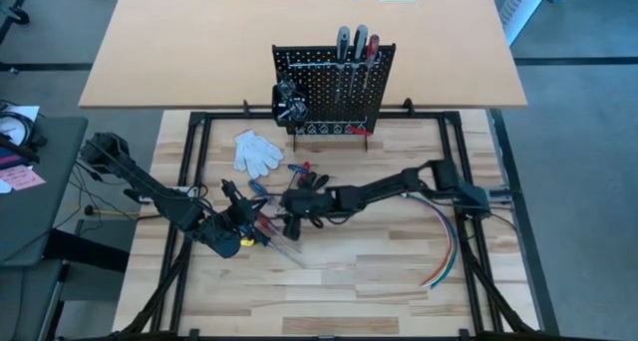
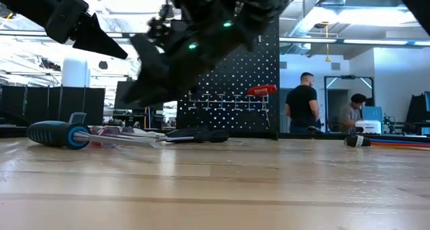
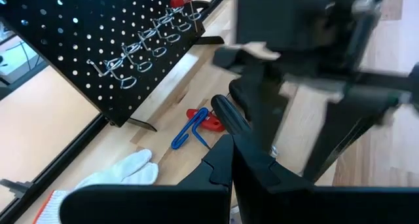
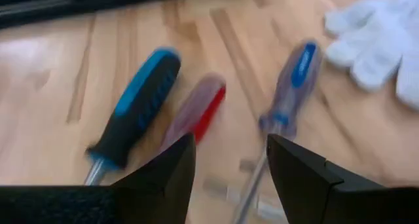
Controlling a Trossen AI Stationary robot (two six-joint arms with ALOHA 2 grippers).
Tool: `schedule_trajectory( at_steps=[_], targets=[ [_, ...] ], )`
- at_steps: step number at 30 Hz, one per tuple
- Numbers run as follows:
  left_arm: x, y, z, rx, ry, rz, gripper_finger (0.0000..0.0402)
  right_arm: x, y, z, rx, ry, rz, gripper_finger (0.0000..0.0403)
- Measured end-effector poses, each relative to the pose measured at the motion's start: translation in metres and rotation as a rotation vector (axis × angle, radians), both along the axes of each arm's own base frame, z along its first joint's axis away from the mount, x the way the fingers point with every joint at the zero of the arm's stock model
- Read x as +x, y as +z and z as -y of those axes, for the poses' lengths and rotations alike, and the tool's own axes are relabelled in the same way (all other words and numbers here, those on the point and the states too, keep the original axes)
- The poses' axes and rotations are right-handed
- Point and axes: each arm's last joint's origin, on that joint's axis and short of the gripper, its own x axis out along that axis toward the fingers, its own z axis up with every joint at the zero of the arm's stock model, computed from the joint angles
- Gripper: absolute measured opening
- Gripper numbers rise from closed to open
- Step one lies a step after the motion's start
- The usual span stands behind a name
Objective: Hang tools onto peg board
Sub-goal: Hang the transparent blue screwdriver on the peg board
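Blue-and-black, the fattest screwdriver (image 4: pixel 134 109) lies on the wooden counter (image 4: pixel 59 60) just ahead of the right hand (image 4: pixel 229 162), whose two dark fingers (image 4: pixel 298 168) stand apart with nothing between them. Next to it, toward the white gloves (image 4: pixel 380 47), rest a clear screwdriver with a red core (image 4: pixel 196 109) and then a clear one with a blue stripe (image 4: pixel 291 86). All three lie roughly parallel, handles pointing away from the hand and metal shafts running back under it. The blue-striped one sits closest to the gap between the fingers, so it looks the likeliest pick; a grasp would need the fingers set across its long axis.

Seen from above, the right hand (image 1: pixel 296 203) hovers over this cluster of loose tools, on the near side of the peg board (image 1: pixel 334 92) and well apart from it. The left hand (image 1: pixel 242 218) waits just beside, fingers clenched on nothing. Of the two, the right is the one lined up on a handle.

Farther off, a small red T-handled hex key with a blue tool (image 3: pixel 196 122) lies between the cluster and the peg board. On the board itself several screwdrivers (image 1: pixel 354 52) already hang, and a row of wire hooks (image 3: pixel 141 50) stays free. Beyond the counter, people (image 2: pixel 301 102) stand in the room.
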Motion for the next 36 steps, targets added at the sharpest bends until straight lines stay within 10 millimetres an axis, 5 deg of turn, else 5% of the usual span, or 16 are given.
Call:
schedule_trajectory(
  at_steps=[6,11,23,30,36],
  targets=[
    [0.000,0.000,0.000,-0.001,0.001,0.000,0.0000,0.015,-0.026,0.005,-0.061,-0.016,-0.183,0.0173],
    [0.000,0.000,0.000,-0.001,0.001,0.001,0.0000,0.019,-0.026,0.005,-0.088,-0.029,-0.221,0.0148],
    [0.000,0.000,0.000,-0.006,0.002,0.003,0.0000,0.013,-0.031,0.014,-0.103,-0.027,-0.316,0.0017],
    [-0.001,0.000,0.000,-0.006,0.001,0.001,0.0000,0.009,-0.022,0.015,-0.134,-0.022,-0.328,0.0016],
    [-0.002,0.000,0.003,-0.005,-0.012,0.000,0.0000,-0.013,-0.014,0.013,-0.123,-0.045,-0.305,0.0016]
  ],
)
